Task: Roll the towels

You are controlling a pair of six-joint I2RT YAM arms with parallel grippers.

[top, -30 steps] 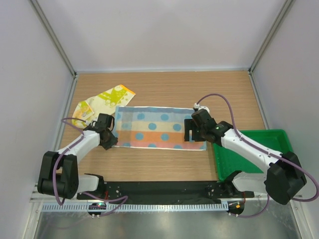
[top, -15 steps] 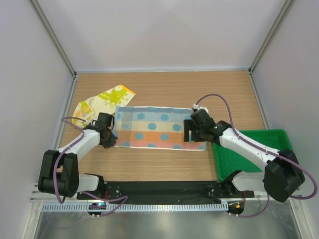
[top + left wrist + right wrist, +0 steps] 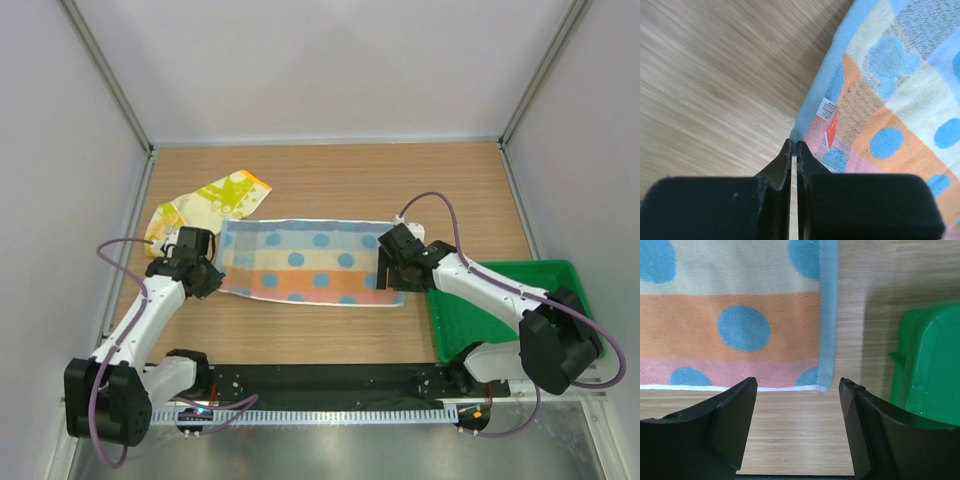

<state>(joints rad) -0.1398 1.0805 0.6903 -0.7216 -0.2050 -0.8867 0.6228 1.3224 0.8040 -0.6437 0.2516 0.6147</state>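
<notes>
Towels first: the polka-dot towel [image 3: 310, 262] lies spread flat across the middle of the worktop [image 3: 330, 180], long side running left to right, not yet rolled. The yellow towel [image 3: 215, 200] lies crumpled beyond its far-left corner, touching or just overlapping it.

The left tool [image 3: 794, 147] has its fingers pressed together right at the near-left corner of the polka-dot towel, close to the small care tag [image 3: 829, 117]. It looks to be nipping only the blue hem. The right tool [image 3: 797, 382] is spread and holds nothing, its fingers straddling the near-right corner just above the cloth, with the green tray [image 3: 930, 355] just beside it.

Judging from this, the weak spot is that left-hand hold. So little fabric sits between the fingers that a tug could pull the hem free and drop the corner. With only one end gripped, any pull would also skew the towel and start a crooked roll. If the right tool closes too high it may miss the cloth; too low, and the fingers scrape the worktop. A leftward drag could snag the yellow towel too.
</notes>
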